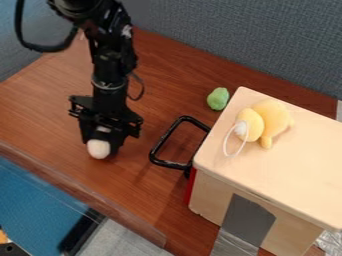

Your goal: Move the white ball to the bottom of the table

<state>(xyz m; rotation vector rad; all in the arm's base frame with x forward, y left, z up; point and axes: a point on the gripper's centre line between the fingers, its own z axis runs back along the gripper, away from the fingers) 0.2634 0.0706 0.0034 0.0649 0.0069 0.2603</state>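
Observation:
The gripper hangs down over the left part of the brown table, near its front edge. Between its fingertips is the white ball, and the fingers are shut on it. The ball's lower side shows below the fingers, while its upper part is partly hidden by them. Whether the ball touches the table top cannot be told.
A light wooden box stands at the right, with a yellow plush toy on top. A black handle juts from its left side towards the gripper. Behind the handle lies a green object. A grey partition runs along the back.

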